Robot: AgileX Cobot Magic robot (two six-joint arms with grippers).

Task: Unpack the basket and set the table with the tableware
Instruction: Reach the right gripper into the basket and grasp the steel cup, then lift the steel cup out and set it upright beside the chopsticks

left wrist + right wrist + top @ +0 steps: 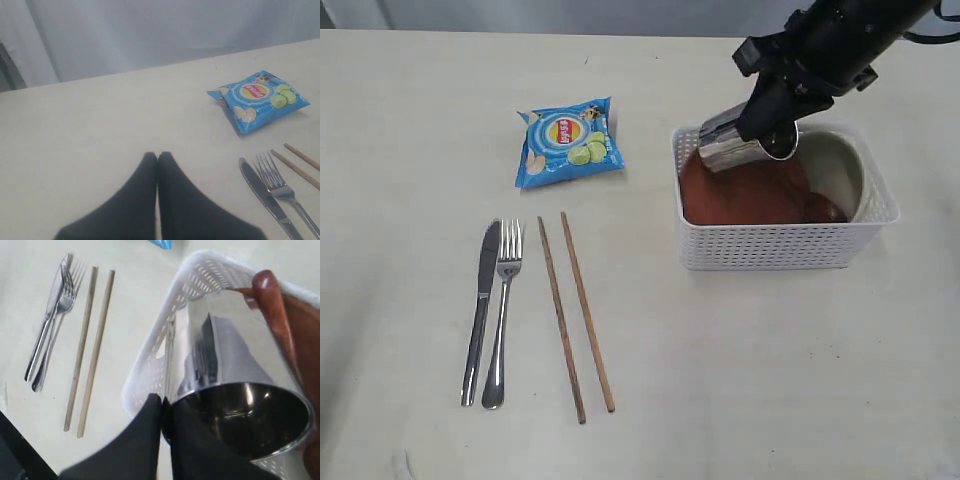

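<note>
Steel cup hangs tilted above the 11 o'clock corner of the white basket, gripped at its rim by the right gripper. The basket sits at 3 o'clock on the table. The brown plate and grey-green bowl lie under the cup. The chip bag is at 10 o'clock. The knife, fork and chopsticks are laid out at 8 o'clock.

The left wrist view shows the left gripper clenched on nothing, clear of the cutlery.

In the right wrist view, black fingers pinch the cup's thin wall. The cup looks light, stiff and slippery, so a rim pinch may let it swing. The basket wall and the red-brown spoon crowd it.
</note>
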